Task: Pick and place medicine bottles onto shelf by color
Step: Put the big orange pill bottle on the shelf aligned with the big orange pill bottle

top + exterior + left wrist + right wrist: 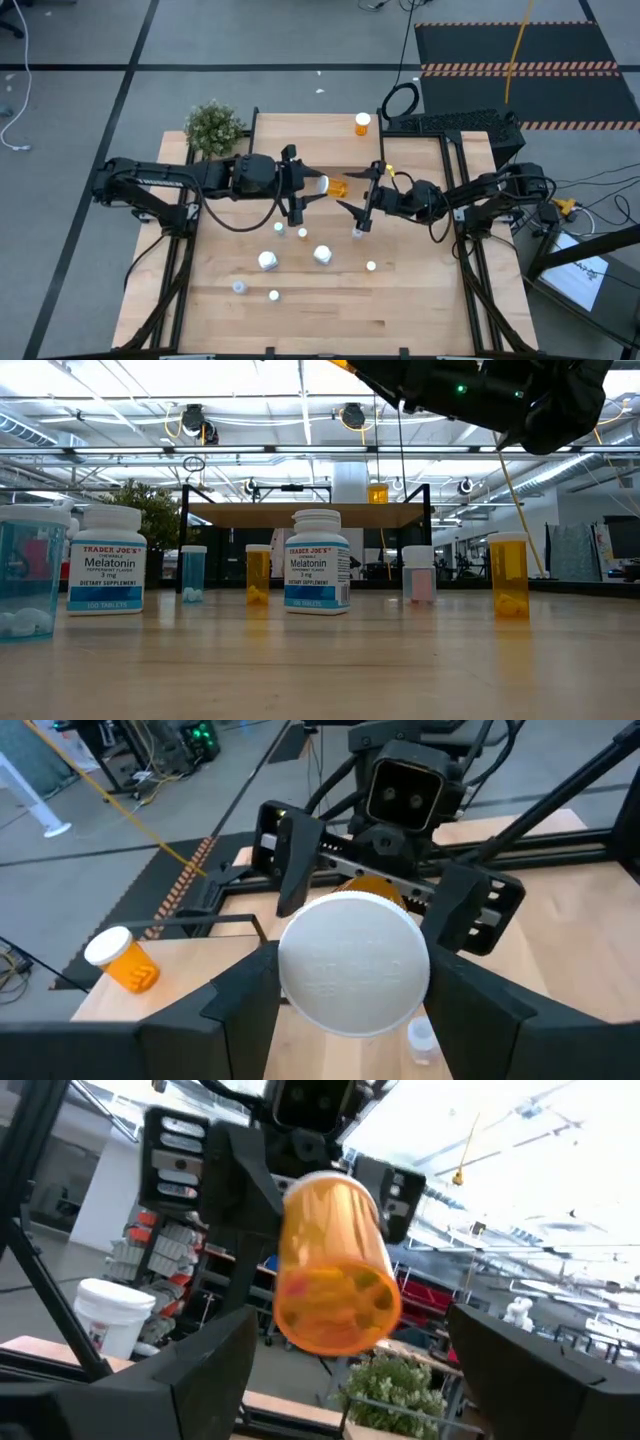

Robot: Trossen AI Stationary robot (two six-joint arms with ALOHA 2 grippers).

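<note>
Above the middle of the counter (330, 320), I am gripping an orange bottle (337, 186) by its white cap in my left pincer (308, 184), holding it on its side in mid-air. My right pincer (362, 198) is standing open around the bottle's far end, not yet touching. The bottle is likely light, stiff, smooth plastic, so the body looks the safest hold. Pills are showing through its clear orange wall (335, 1270). On the shelf (305, 514) one orange bottle (377, 493) is already standing; others are waiting on the counter.
</note>
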